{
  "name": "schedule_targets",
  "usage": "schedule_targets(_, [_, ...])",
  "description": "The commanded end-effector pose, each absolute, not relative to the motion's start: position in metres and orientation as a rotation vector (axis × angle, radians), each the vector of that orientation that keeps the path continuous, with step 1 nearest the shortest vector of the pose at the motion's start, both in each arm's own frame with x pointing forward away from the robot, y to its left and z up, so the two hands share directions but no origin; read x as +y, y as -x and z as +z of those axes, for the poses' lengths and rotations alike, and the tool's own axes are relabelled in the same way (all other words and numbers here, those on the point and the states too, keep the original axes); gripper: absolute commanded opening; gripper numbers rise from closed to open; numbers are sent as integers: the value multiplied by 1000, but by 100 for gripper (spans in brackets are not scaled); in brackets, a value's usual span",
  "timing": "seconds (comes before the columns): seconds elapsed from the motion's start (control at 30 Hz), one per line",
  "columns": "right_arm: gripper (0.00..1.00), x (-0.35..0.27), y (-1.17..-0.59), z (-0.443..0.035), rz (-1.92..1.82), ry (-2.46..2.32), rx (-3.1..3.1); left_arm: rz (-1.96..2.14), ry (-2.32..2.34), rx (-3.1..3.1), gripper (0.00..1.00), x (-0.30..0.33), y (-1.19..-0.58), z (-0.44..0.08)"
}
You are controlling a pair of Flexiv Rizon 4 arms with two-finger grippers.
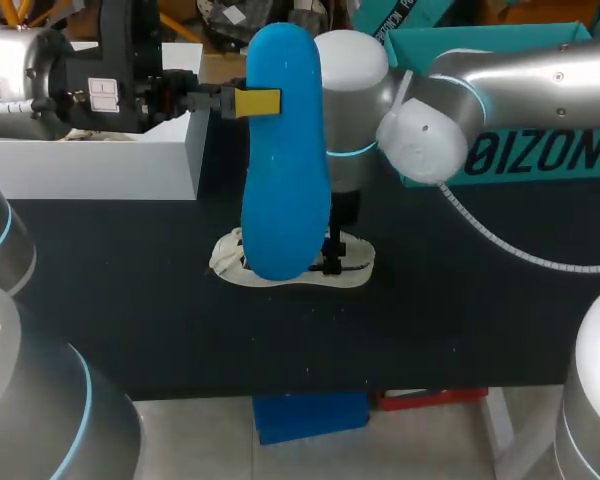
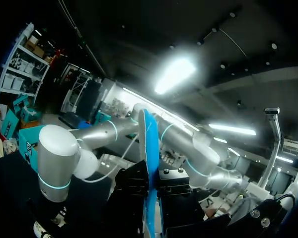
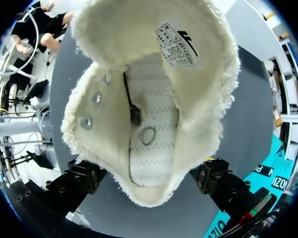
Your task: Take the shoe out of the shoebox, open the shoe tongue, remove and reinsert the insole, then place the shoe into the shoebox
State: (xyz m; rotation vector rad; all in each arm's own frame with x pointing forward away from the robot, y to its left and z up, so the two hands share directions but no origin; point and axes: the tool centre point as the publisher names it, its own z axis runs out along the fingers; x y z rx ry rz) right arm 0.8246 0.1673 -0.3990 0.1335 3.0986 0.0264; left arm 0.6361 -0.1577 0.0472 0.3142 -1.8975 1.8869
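Observation:
A blue insole (image 1: 285,150) hangs upright above the table, with my left gripper (image 1: 255,102) shut on its upper edge. In the left wrist view the insole (image 2: 149,163) shows edge-on between the left gripper's (image 2: 151,198) black fingers. Under it a cream fuzzy shoe (image 1: 295,268) rests on the dark table. My right arm (image 1: 355,110) reaches down over the shoe, its gripper mostly hidden behind the insole. In the right wrist view the shoe (image 3: 154,99) gapes open with its tongue folded back and a bare stitched footbed inside. My right gripper (image 3: 149,186) stands open astride the heel end.
A white shoebox (image 1: 100,165) stands at the back left, behind my left arm. A teal box (image 1: 525,155) sits at the back right. A grey cable (image 1: 500,245) trails over the table to the right of the shoe.

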Motion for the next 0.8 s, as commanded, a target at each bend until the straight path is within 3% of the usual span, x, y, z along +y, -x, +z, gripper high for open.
schedule_targets(0.03, [100,150,-820,-397,250,-122,3064,1884,-317,-1901,0,-159,-636,48])
schedule_targets(0.4, [100,140,-825,-389,826,-73,2872,1884,-317,-1901,0,-159,-636,48])
schedule_targets(0.8, [100,138,-829,-400,1188,-74,2755,1884,-317,-1901,0,-159,-636,48])
